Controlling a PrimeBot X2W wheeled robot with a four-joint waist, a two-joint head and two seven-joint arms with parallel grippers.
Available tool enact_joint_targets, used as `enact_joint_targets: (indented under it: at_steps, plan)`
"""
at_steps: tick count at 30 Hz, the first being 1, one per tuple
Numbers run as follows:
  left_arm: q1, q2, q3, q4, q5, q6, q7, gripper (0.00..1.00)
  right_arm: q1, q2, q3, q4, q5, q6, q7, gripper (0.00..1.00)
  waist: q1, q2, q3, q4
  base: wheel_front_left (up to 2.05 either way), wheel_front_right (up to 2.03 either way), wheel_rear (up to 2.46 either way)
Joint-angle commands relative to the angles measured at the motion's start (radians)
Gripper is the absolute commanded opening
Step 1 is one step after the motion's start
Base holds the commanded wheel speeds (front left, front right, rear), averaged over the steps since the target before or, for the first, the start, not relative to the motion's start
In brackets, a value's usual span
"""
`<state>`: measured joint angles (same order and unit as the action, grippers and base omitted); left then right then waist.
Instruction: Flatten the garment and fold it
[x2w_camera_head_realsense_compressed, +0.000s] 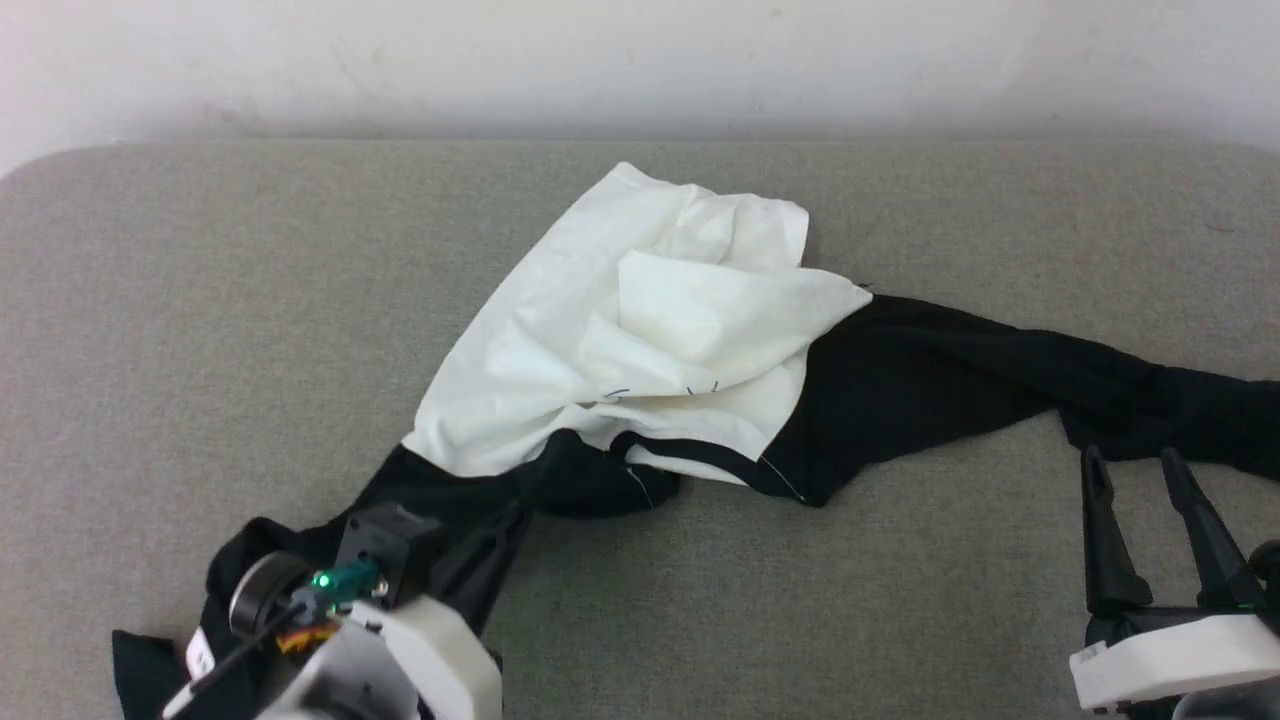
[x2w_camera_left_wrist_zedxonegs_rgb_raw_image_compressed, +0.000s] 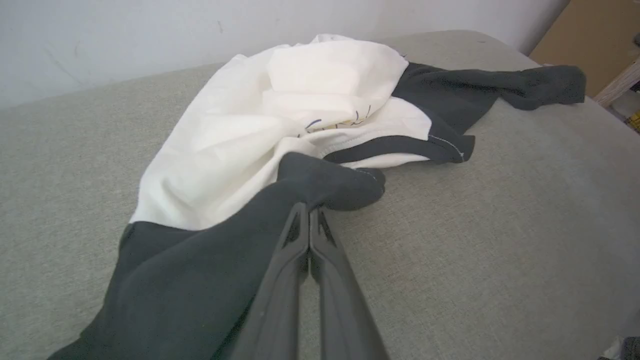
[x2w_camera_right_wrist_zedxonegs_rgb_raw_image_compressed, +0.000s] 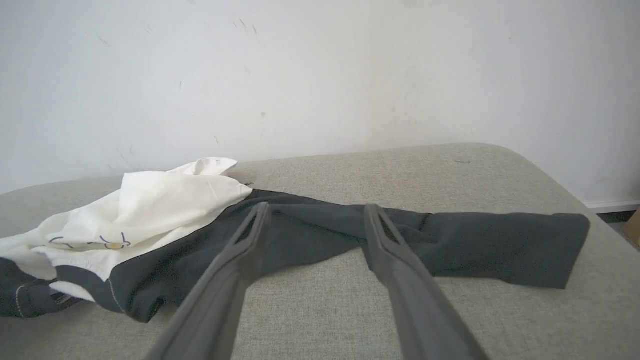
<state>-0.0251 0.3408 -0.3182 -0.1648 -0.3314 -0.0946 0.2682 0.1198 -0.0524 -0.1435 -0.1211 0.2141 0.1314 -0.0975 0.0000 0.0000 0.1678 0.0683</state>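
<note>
- Crumpled garment (x2w_camera_head_realsense_compressed: 650, 330) sprawls on grey fabric surface (x2w_camera_head_realsense_compressed: 200, 300) against scuffed white wall (x2w_camera_head_realsense_compressed: 640, 60).
- Left gripper (x2w_camera_left_wrist_zedxonegs_rgb_raw_image_compressed: 308, 214) pinches a black sleeve (x2w_camera_left_wrist_zedxonegs_rgb_raw_image_compressed: 210, 270); right gripper (x2w_camera_right_wrist_zedxonegs_rgb_raw_image_compressed: 317, 207) spread wide.

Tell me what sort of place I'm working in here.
Probably a plain indoor room or test space rather than a shop floor. The garment lies on a grey, fabric-covered padded surface with rounded corners. It is set against a scuffed white wall, with a brown cardboard-like panel off one side.

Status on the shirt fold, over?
Left gripper shut, tips at one black sleeve. Right gripper open beside the other. Soft white black-sleeved T-shirt crumpled, unfolded. No obstruction seen.
</note>
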Motion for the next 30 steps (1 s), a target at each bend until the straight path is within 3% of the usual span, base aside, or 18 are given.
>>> enact_joint_targets:
  at_steps: [1, 7, 11, 14, 16, 17, 25, 27, 30]
  plan:
    - [0.042, 0.010, 0.002, -0.046, -0.015, 0.005, 0.026, 0.00, 0.008, 0.002, 0.004, 0.001, 0.006, -0.001, 0.000, 1.00, 0.0000, 0.0000, -0.009, 0.010, 0.00, 0.00, 0.00]
    - [0.263, 0.062, 0.000, -0.190, -0.138, 0.030, 0.208, 0.00, 0.021, 0.002, 0.007, 0.007, 0.020, -0.001, -0.001, 1.00, 0.0000, 0.0000, -0.009, 0.029, 0.00, 0.00, 0.00]
    - [0.398, 0.097, 0.016, -0.183, -0.220, 0.065, 0.316, 0.00, 0.024, 0.002, 0.002, 0.006, 0.018, -0.001, 0.002, 1.00, 0.0000, 0.0000, -0.008, 0.040, 0.00, 0.00, 0.00]
    - [0.431, 0.105, 0.024, -0.156, -0.245, 0.069, 0.327, 0.00, 0.022, 0.002, 0.000, 0.003, 0.014, -0.001, 0.007, 1.00, 0.0000, 0.0000, -0.008, 0.047, 0.00, 0.00, 0.00]
    - [0.415, 0.093, 0.029, -0.134, -0.228, 0.067, 0.281, 0.47, 0.021, 0.002, -0.002, 0.001, 0.012, -0.001, 0.011, 1.00, 0.0000, 0.0000, -0.011, 0.052, 0.00, 0.00, 0.00]
    - [0.402, 0.082, 0.029, -0.125, -0.219, 0.066, 0.253, 1.00, 0.021, 0.002, -0.001, 0.001, 0.011, -0.001, 0.013, 1.00, 0.0000, 0.0000, -0.014, 0.054, 0.00, 0.00, 0.00]
    - [0.312, -0.071, 0.060, -0.179, -0.356, 0.003, 0.015, 1.00, 0.024, 0.002, 0.009, -0.006, 0.006, -0.001, 0.031, 1.00, 0.0000, 0.0000, -0.042, 0.059, 0.00, 0.00, 0.00]
    - [0.283, -0.088, 0.096, -0.196, -0.336, 0.001, -0.075, 1.00, 0.018, 0.002, 0.009, -0.012, 0.003, -0.001, 0.036, 1.00, 0.0000, 0.0000, -0.044, 0.062, 0.00, 0.00, 0.00]
    - [0.223, -0.107, 0.161, -0.189, -0.203, 0.040, -0.256, 1.00, 0.012, 0.002, 0.006, -0.020, 0.002, -0.001, 0.040, 1.00, 0.0000, 0.0000, -0.040, 0.064, 0.00, 0.00, 0.00]
